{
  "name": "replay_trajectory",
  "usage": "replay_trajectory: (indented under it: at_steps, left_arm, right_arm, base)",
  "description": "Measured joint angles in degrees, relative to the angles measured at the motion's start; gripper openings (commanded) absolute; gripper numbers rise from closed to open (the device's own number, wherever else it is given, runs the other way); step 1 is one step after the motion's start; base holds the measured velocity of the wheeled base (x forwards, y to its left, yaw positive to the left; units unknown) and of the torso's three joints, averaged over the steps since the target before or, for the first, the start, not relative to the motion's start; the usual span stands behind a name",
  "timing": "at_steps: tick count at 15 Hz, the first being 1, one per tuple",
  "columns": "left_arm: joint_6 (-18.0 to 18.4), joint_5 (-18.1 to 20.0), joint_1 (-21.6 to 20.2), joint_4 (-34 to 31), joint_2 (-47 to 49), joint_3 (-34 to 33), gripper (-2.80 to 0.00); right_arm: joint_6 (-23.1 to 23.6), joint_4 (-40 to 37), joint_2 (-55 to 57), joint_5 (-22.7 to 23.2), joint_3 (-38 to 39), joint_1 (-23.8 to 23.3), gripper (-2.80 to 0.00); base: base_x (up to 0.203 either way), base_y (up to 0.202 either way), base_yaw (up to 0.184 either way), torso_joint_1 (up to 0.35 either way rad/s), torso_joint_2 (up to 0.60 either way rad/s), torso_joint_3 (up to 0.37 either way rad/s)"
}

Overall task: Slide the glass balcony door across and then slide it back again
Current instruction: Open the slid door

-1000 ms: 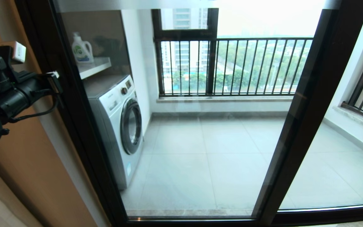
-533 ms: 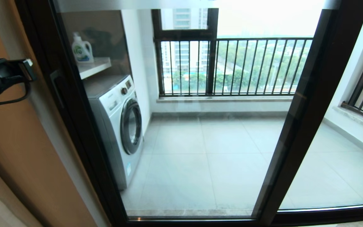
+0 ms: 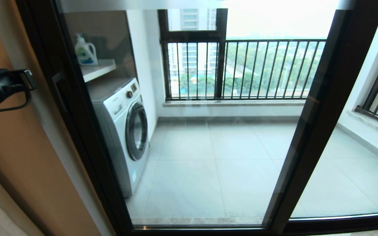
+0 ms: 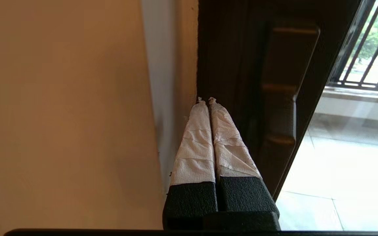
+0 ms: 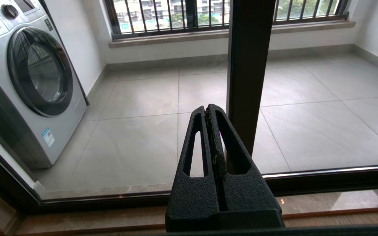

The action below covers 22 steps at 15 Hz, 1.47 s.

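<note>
The glass balcony door [image 3: 85, 137], clear glass in a dark frame, stands shut against the left wall jamb. Its narrow vertical handle [image 3: 57, 90] sits on the left stile. My left gripper [image 3: 28, 78] hovers to the left of that handle, apart from it, in front of the tan wall. In the left wrist view its taped fingers [image 4: 195, 144] are pressed together, shut on nothing, with the handle [image 4: 285, 85] beside them. My right gripper [image 5: 209, 109] is low, shut and empty, facing the door's right stile [image 5: 248, 65]; it does not show in the head view.
A matching fixed glass panel [image 3: 349, 170] fills the right side. Behind the glass are a washing machine [image 3: 123, 131], a detergent bottle [image 3: 85, 50] on a shelf, and the black-barred railing window [image 3: 241, 68]. The floor track [image 5: 323, 178] runs below.
My left gripper has drawn back leftward from the door handle, where it was a second ago, and is still moving. The door itself has not visibly shifted.
</note>
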<state>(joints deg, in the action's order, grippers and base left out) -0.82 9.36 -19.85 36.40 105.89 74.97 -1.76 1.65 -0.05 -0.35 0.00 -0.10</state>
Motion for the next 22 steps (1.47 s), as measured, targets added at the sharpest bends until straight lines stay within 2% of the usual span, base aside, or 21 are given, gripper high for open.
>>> replay_trajectory:
  at_steps: [12, 22]
  left_arm:
    - [1.2, 0.0, 1.2, 0.4, 5.5, 0.8, -2.8]
    - [1.2, -1.4, 7.2, 0.3, 6.3, 1.3, -2.8]
  right_arm:
    - [0.0, 0.0, 0.0, 0.0, 0.0, 0.0, -2.8]
    - [0.0, 0.0, 0.0, 0.0, 0.0, 0.0, -2.8]
  base:
    - [0.0, 0.0, 0.0, 0.0, 0.0, 0.0]
    - [0.0, 0.0, 0.0, 0.0, 0.0, 0.0]
